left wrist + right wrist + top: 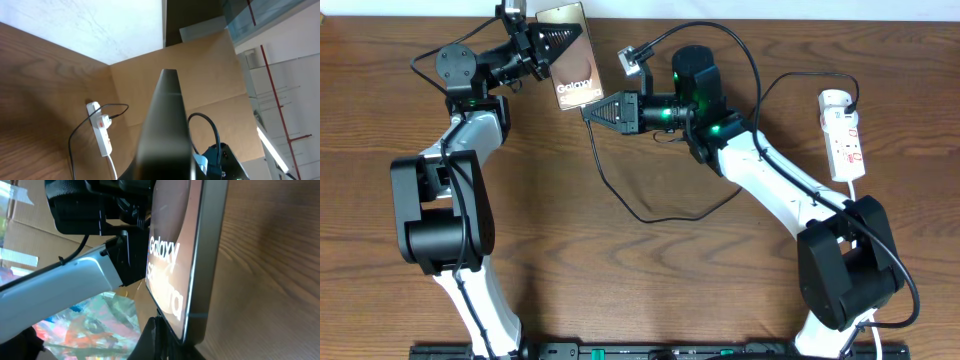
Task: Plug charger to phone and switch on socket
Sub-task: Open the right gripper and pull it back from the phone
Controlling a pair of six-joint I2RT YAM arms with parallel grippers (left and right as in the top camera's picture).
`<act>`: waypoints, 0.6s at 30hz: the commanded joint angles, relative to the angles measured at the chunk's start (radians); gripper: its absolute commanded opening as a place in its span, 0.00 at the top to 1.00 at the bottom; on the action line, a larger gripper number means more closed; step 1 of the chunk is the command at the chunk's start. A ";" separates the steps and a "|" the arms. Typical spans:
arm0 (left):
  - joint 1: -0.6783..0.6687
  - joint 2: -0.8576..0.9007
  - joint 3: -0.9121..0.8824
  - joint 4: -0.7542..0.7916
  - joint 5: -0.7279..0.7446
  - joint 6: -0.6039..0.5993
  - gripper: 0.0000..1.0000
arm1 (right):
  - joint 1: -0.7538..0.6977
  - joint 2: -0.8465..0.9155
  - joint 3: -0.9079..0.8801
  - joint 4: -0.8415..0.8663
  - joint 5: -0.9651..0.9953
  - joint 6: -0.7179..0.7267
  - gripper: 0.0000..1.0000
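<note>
The brown-bronze phone (576, 88) with white "Galaxy" lettering is held up off the table at the back left, my left gripper (570, 42) shut on its upper part. In the left wrist view the phone (165, 130) is a dark slab edge-on that hides my fingers. My right gripper (588, 112) is shut on the charger tip, pressed against the phone's lower edge (192, 327); its dark fingertips (159, 335) sit right under that edge. The thin black charger cable (610, 185) drops from there and loops across the table. The white socket (843, 135) lies far right.
The socket (100, 130) also shows in the left wrist view, with a thin black cable arching from its end. A white cord (865, 180) runs from the socket toward the right arm's base (845, 265). A cardboard wall (210, 65) stands at the right end of the table.
</note>
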 commanded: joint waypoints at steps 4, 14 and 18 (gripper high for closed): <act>-0.013 -0.008 0.010 0.016 0.096 0.018 0.93 | -0.029 0.009 0.016 -0.025 0.031 -0.092 0.71; -0.006 -0.008 0.010 0.016 0.090 0.018 0.93 | -0.018 0.009 0.016 -0.087 -0.041 -0.163 0.61; -0.006 -0.008 0.010 0.016 0.068 0.018 0.93 | 0.016 0.009 0.016 -0.150 -0.038 -0.217 0.61</act>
